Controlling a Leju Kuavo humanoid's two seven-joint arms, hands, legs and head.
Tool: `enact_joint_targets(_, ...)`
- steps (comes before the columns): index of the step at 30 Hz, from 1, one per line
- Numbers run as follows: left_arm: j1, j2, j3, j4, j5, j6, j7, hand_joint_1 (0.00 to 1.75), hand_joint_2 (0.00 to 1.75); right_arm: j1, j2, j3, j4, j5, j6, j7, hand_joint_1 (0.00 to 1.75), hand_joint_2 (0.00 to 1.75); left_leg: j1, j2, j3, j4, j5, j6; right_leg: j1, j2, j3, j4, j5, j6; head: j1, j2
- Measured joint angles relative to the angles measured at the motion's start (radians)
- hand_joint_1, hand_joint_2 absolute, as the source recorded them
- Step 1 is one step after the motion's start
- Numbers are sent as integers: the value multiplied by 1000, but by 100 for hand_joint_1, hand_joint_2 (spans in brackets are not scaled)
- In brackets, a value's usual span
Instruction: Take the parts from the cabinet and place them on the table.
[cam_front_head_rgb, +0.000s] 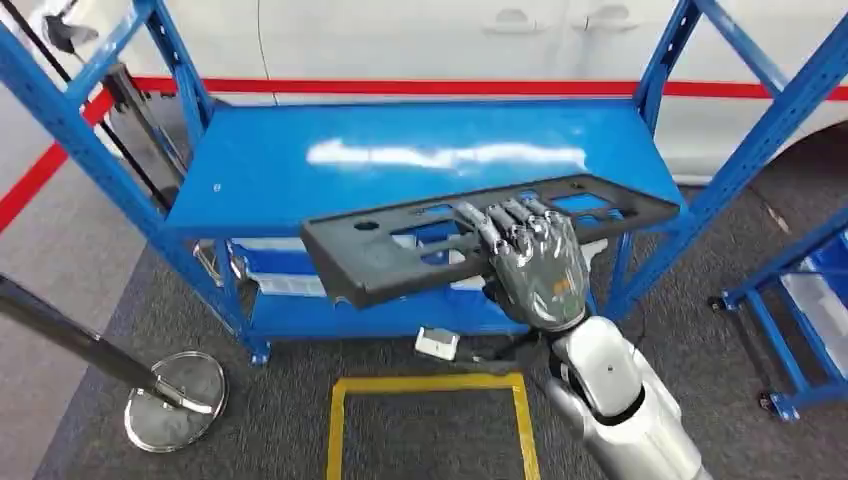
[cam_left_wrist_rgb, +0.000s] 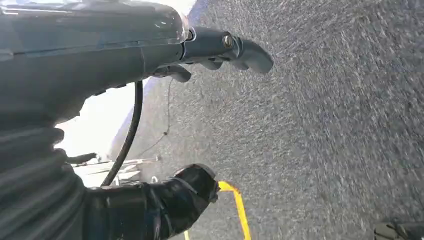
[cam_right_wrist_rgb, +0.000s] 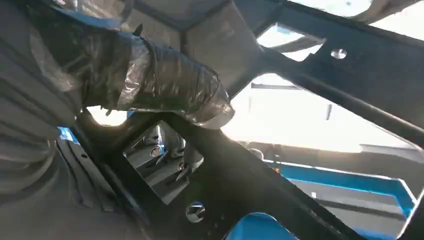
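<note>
The right arm (cam_front_head_rgb: 625, 405) is silver, with a rounded, glossy forearm and a dark band at the wrist. The right hand (cam_front_head_rgb: 535, 265) is grey with an orange mark on its back, seemingly wrapped in clear film. The left hand (cam_left_wrist_rgb: 150, 55) is dark grey, with a ribbed cover, a black cable and a screw.

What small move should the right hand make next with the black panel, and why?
Probably draw the black panel back toward the body, away from the blue shelf. The right hand grips its near edge, fingers through an opening, and its far end seems to overlap the shelf's front edge. No table is in view, so clearing the rack likely comes before any turn.
</note>
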Motion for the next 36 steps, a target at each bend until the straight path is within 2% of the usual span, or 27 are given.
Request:
enact_joint_targets(1,-1,0,0,0,0,-2,0,0,175,0,-7,2,0,0,9,1,175,175,8,6,-5,-9,18,6,-3,1,-6,6,-16,3,-1,0)
enact_joint_targets(2,-2,0,0,0,0,-3,0,0,175,-3,-12,7,0,0,19,2,175,175,6,0,-20,-12,33,16,1,3,-20,35,-76,2,0,0)
enact_joint_targets(4,-1,0,0,0,0,-3,-1,0,175,-8,-15,16,0,0,25,3,175,175,3,-2,-55,-9,63,27,0,4,-52,177,-213,3,1,0)
enact_joint_targets(5,-1,0,0,0,0,-3,-1,0,175,-8,-16,17,0,0,27,4,175,175,1,-7,-76,-6,77,27,0,4,-63,252,-247,3,1,0)
enact_joint_targets(6,-1,0,0,0,0,-3,-1,0,175,-8,-18,17,0,0,28,5,175,175,-1,-13,-98,-2,90,27,0,5,-64,301,-244,2,1,0)
enact_joint_targets(7,0,0,0,0,0,-3,-1,0,175,-8,-19,17,0,0,28,5,175,175,-3,-21,-118,3,102,26,1,5,-47,310,-215,0,1,0)
enact_joint_targets(9,0,0,0,0,0,-3,-1,0,175,-9,-19,17,0,0,29,5,175,175,-7,-37,-158,14,124,23,7,16,47,220,-147,-14,1,0)
enact_joint_targets(10,-1,-1,0,0,0,-3,-1,0,175,-12,-19,17,0,0,30,5,175,175,-7,-45,-173,23,134,21,11,43,118,132,-147,-28,1,0)
enact_joint_targets(11,-2,-8,0,0,0,-3,-2,0,175,-16,-21,17,0,0,29,5,175,175,-5,-49,-186,29,142,16,15,87,184,35,-200,-48,0,0)
enact_joint_targets(12,-4,-6,0,0,-1,-3,-2,0,175,-15,-21,17,-2,0,29,5,175,175,-6,-58,-189,33,151,13,13,88,208,-15,-212,-37,0,0)
enact_joint_targets(15,3,-5,0,0,-2,-3,-4,0,175,-23,-22,26,-2,-4,30,15,175,175,-3,-92,-196,12,191,-12,22,54,196,-18,-183,-43,2,0)
enact_joint_targets(16,2,-3,0,0,-2,-3,-5,0,175,-25,-22,29,-2,-5,31,16,175,175,2,-81,-201,21,180,-11,6,37,188,-28,-166,-47,2,0)
enact_joint_targets(18,4,-6,0,1,-3,-4,-5,0,175,-28,-22,35,0,-6,38,17,175,175,6,-30,-234,98,64,-21,5,16,162,-31,-142,-60,-3,0)
enact_joint_targets(19,3,-6,0,1,-3,-3,-5,0,175,-28,-22,38,1,-7,41,17,175,175,13,-17,-249,168,4,-30,6,4,147,-31,-131,-57,-3,0)
enact_joint_targets(20,2,-6,0,1,-5,-3,-5,0,175,-28,-22,41,2,-7,44,18,175,175,17,-11,-261,233,-33,-38,6,-8,133,-30,-121,-55,-3,0)
enact_joint_targets(21,0,-6,0,1,-6,-3,-5,0,175,-28,-22,45,4,-8,47,18,175,175,24,-7,-267,300,-41,-48,4,-24,113,-28,-108,-51,-3,0)
enact_joint_targets(22,0,-5,0,1,-8,-3,-5,0,175,-28,-21,50,6,-8,50,18,175,175,29,-4,-257,324,-10,-56,1,-36,98,-24,-99,-47,-3,0)
enact_joint_targets(24,0,-5,0,1,-13,-3,-5,0,175,-28,-21,54,9,-9,50,19,175,175,38,2,-186,268,76,-69,-7,-60,63,-9,-84,-34,-3,0)
enact_joint_targets(25,0,-5,-1,1,-21,-3,-5,0,175,-27,-21,56,9,-5,48,26,175,175,42,15,-127,197,88,-74,-11,-71,47,2,-80,-27,-3,0)
enact_joint_targets(26,-5,-7,-4,1,-32,-5,-5,0,175,-21,-26,56,5,0,45,37,175,175,43,51,-56,97,36,-82,-8,-81,35,14,-76,-20,-5,0)
enact_joint_targets(27,-8,-6,-7,0,-42,-6,-1,0,175,-2,-40,56,-8,1,36,43,175,175,26,51,-10,25,0,-68,-8,-94,31,21,-73,-11,-4,0)
enact_joint_targets(30,3,-6,-13,1,-50,-5,1,0,175,43,-76,56,-31,-4,-8,31,175,175,20,33,-38,26,9,-36,-8,-123,38,11,-50,13,-1,0)
enact_joint_targets(31,8,-5,-13,1,-49,-4,1,0,175,52,-85,55,-32,-7,-11,31,175,175,23,29,-44,19,23,-19,-13,-118,34,10,-48,22,0,0)
enact_joint_targets(32,7,-7,-14,1,-49,-4,1,0,175,57,-90,55,-32,-8,-13,28,175,175,23,28,-49,18,34,-10,-17,-72,25,30,-90,27,-1,0)
enact_joint_targets(33,6,-7,-14,1,-46,-4,1,0,175,64,-97,55,-33,-9,-13,20,175,175,21,24,-65,19,46,0,-15,-31,9,81,-161,23,0,0)
enact_joint_targets(35,3,-7,-13,1,-43,-7,1,0,175,72,-103,55,-32,-13,-12,8,175,175,14,7,-97,21,73,10,-5,1,-25,230,-274,18,0,0)
enact_joint_targets(36,1,-7,-13,1,-43,-7,1,0,175,74,-104,55,-32,-16,-12,2,175,175,9,-3,-113,22,84,13,-1,3,-34,289,-293,14,0,0)
